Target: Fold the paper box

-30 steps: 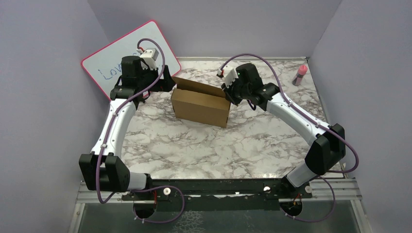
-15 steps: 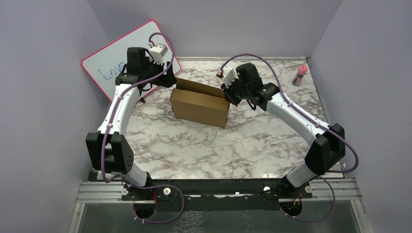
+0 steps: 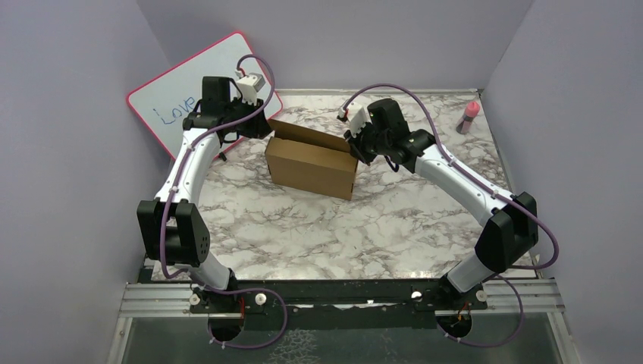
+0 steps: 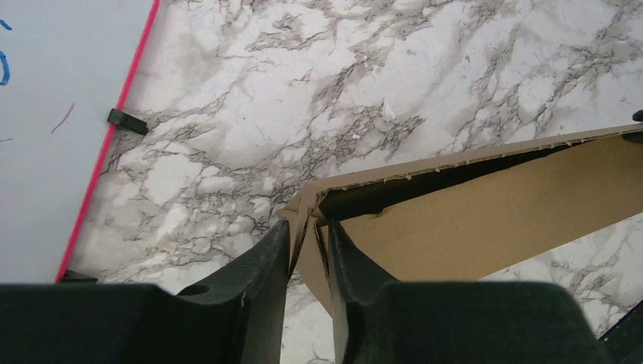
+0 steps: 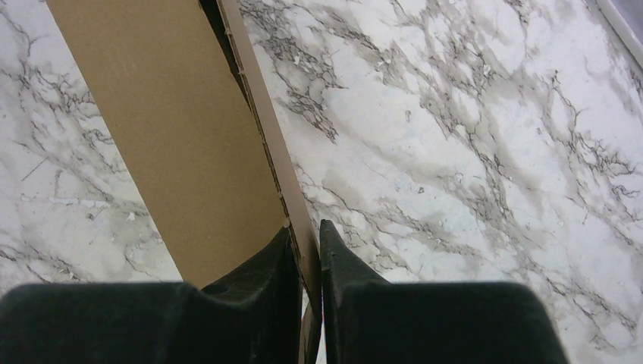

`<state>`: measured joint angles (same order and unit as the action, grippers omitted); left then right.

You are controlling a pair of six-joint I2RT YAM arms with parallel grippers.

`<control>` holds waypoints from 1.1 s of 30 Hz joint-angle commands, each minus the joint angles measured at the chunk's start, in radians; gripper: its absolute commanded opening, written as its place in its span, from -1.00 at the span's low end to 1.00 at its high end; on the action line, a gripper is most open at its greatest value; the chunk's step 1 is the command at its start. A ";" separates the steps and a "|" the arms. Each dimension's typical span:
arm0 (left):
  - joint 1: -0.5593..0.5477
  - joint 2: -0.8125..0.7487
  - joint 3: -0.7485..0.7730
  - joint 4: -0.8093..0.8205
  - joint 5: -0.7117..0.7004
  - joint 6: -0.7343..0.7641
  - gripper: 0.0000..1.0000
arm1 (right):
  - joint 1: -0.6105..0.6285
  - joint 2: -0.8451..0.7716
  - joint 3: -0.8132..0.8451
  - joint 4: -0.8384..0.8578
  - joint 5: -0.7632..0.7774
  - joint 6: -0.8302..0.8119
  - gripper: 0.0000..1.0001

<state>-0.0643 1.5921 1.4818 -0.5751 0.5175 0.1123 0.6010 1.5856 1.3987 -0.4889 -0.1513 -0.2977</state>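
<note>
The paper box (image 3: 311,163), plain brown cardboard, stands half-formed in the middle of the marble table with its top open. My left gripper (image 3: 262,129) is at the box's rear left corner. In the left wrist view its jaws (image 4: 307,226) are closed on the folded corner of the box (image 4: 485,220), with cardboard layers between the fingers. At the right end of the box is my right gripper (image 3: 354,144). The right wrist view shows it (image 5: 303,226) shut on the thin upright edge of the box wall (image 5: 174,129).
A pink-framed whiteboard (image 3: 182,98) with blue writing leans against the back left wall, just behind the left arm; its edge and a black clip (image 4: 127,120) show in the left wrist view. A pink bottle (image 3: 470,115) stands at the back right corner.
The left arm came down a little and its jaws closed from wide open onto the box's rear left corner. The right arm and the box have not moved.
</note>
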 commanded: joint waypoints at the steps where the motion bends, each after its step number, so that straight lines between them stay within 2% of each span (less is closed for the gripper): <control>1: 0.005 -0.047 -0.007 -0.006 0.039 -0.063 -0.55 | 0.007 0.030 -0.007 -0.007 -0.026 0.011 -0.66; 10: -0.003 -0.066 -0.057 -0.008 -0.002 -0.190 -0.99 | 0.007 0.039 0.000 -0.007 -0.033 0.020 -0.66; 14: -0.012 -0.073 -0.063 0.002 -0.023 -0.247 -1.00 | 0.006 0.046 0.003 -0.006 -0.034 0.021 -0.66; 23: -0.047 -0.084 -0.037 0.000 -0.053 -0.257 -1.00 | 0.007 0.047 0.005 -0.005 -0.036 0.023 -0.66; 33: -0.110 -0.087 -0.031 -0.056 -0.211 -0.223 -1.00 | 0.007 0.049 0.002 -0.004 -0.036 0.025 -0.65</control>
<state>-0.1280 1.5311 1.4322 -0.5720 0.3481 -0.1143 0.6006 1.5929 1.4002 -0.4778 -0.1516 -0.2886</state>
